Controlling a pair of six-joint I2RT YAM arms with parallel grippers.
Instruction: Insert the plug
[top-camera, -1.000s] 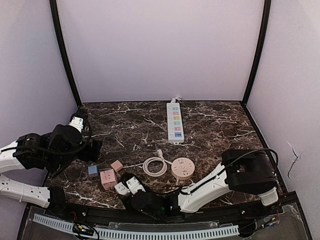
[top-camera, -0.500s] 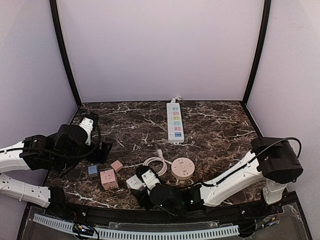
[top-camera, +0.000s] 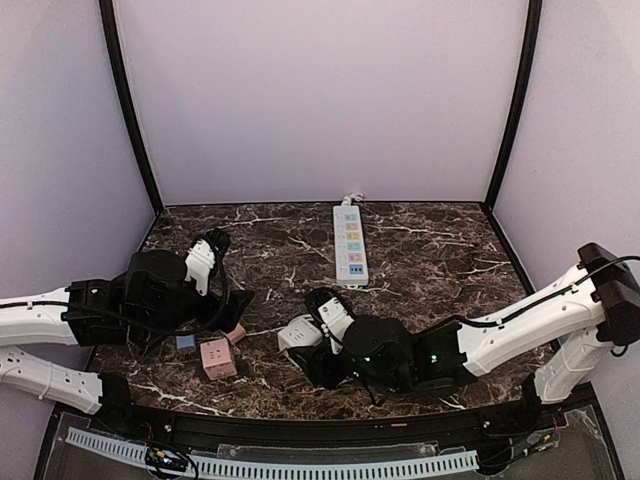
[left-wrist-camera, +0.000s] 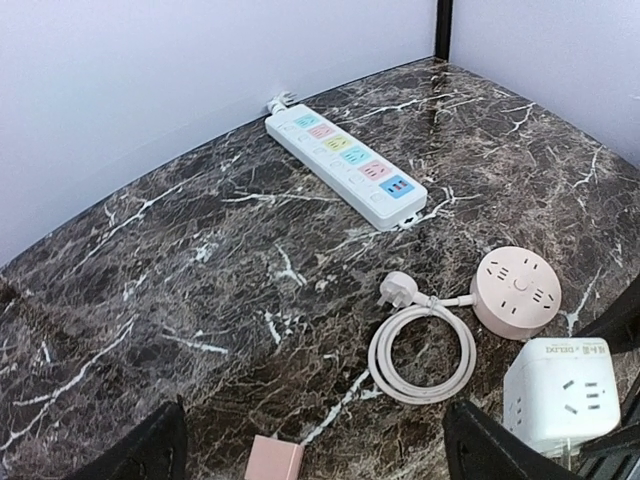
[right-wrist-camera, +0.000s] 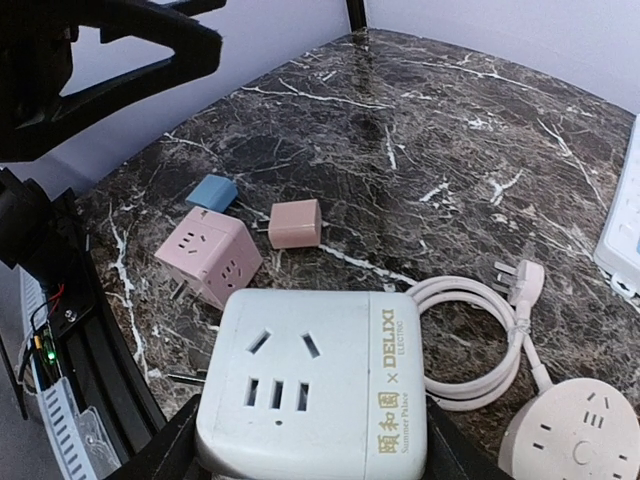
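Note:
My right gripper (right-wrist-camera: 310, 452) is shut on a white cube adapter (right-wrist-camera: 320, 395), socket face up, held well above the table near the front; in the top view the cube (top-camera: 297, 335) is left of that gripper (top-camera: 318, 332). A white three-pin plug (left-wrist-camera: 400, 290) lies loose on its coiled cord (left-wrist-camera: 422, 352), which runs to a round pink socket (left-wrist-camera: 515, 290). The white power strip (top-camera: 350, 243) lies at the back. My left gripper (left-wrist-camera: 320, 462) hangs open over the marble, left of the coil, holding nothing.
A pink cube adapter (right-wrist-camera: 208, 255), a small pink adapter (right-wrist-camera: 295, 222) and a small blue one (right-wrist-camera: 212, 192) lie at the front left. In the top view the right arm (top-camera: 480, 340) covers the round socket. Walls close the table's back and sides.
The right gripper has carried the white cube away from the front edge, up and to the right. The left gripper has swung right, toward the middle.

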